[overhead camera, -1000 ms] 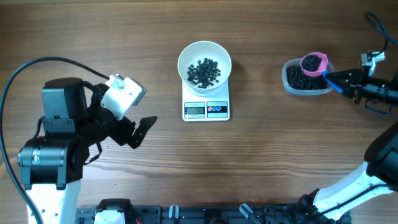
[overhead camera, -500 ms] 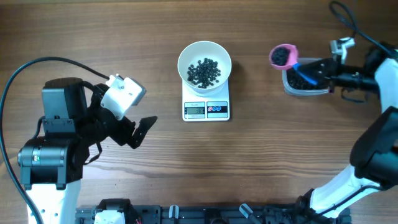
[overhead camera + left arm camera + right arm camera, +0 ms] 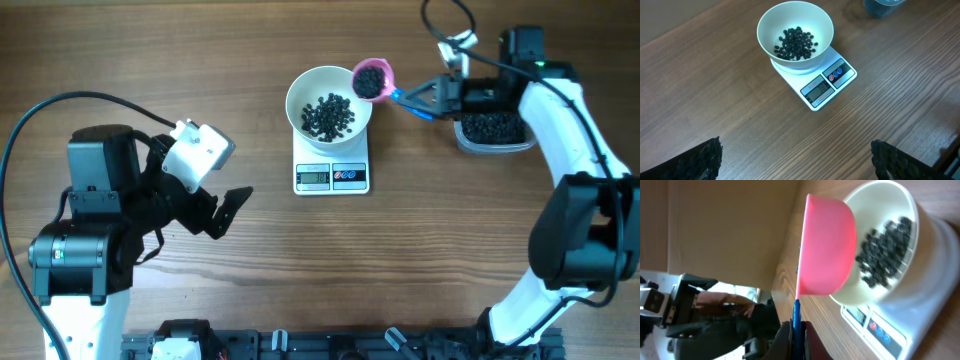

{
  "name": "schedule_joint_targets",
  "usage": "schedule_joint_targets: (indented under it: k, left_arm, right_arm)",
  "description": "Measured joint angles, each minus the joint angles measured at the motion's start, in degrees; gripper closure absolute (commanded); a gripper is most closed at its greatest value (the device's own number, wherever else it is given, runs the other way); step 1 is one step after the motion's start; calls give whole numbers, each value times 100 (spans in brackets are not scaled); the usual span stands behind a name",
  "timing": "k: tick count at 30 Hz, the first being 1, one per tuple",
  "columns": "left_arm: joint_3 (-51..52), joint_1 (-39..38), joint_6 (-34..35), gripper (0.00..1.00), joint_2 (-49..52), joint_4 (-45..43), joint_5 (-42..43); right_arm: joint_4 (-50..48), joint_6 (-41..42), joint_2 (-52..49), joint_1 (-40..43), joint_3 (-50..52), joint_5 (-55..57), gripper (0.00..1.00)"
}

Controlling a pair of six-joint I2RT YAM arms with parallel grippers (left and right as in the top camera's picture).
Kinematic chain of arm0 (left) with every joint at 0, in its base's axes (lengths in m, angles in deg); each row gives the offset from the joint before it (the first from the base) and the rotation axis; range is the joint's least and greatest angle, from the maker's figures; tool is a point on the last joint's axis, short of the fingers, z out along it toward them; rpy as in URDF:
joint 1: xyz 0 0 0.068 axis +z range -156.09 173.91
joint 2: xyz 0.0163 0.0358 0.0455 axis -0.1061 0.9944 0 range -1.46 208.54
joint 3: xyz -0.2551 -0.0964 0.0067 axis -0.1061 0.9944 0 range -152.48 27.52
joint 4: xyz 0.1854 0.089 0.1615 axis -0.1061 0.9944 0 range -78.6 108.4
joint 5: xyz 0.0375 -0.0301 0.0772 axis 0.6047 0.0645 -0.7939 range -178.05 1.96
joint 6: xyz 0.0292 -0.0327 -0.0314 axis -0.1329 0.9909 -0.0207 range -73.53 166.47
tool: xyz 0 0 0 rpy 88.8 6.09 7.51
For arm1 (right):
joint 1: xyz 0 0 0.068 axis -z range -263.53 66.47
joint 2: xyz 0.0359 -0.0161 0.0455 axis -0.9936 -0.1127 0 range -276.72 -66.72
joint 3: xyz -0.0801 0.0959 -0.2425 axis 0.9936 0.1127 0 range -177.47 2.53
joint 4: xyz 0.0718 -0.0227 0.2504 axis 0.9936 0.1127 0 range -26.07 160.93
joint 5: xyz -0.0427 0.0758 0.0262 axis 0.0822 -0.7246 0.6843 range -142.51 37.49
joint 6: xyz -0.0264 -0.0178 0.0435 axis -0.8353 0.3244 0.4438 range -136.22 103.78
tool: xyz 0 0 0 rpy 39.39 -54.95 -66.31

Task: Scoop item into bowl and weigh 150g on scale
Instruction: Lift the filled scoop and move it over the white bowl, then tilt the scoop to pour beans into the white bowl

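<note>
The white bowl (image 3: 308, 86) stands on the small white scale (image 3: 332, 177) and holds a patch of black beads (image 3: 328, 116). My right gripper (image 3: 428, 100) is shut on the blue handle of a pink scoop (image 3: 372, 79). The scoop's cup, filled with beads, hangs level at the bowl's upper right rim. In the right wrist view the scoop (image 3: 827, 250) sits beside the bowl (image 3: 910, 210), with the handle pinched in the gripper (image 3: 796, 335). My left gripper (image 3: 225, 208) hangs open over bare table at the left, fingers wide apart (image 3: 797, 162), with bowl (image 3: 824, 25) and scale (image 3: 827, 82) ahead.
A clear plastic tub (image 3: 492, 130) of black beads sits right of the scale, under my right arm. A black rail runs along the table's front edge (image 3: 330, 345). Bare wooden tabletop lies between the left arm and the scale.
My right arm has carried the filled scoop leftward from the tub to the bowl's rim. The left arm has not moved.
</note>
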Motion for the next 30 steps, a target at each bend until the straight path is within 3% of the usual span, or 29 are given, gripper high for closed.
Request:
schedule_joint_targets:
  k: [6,18,30]
  left_arm:
    - [0,0,0,0,0,0,-2]
    - [0,0,2,0,0,0,-2]
    - [0,0,0,0,0,0,-2]
  right_arm:
    - [-599,503,0,-601,0,678,96]
    - [-702,-1088,142,-1292,0,3141,96]
    - [-704,-1727,824,-2179,0,5418,96]
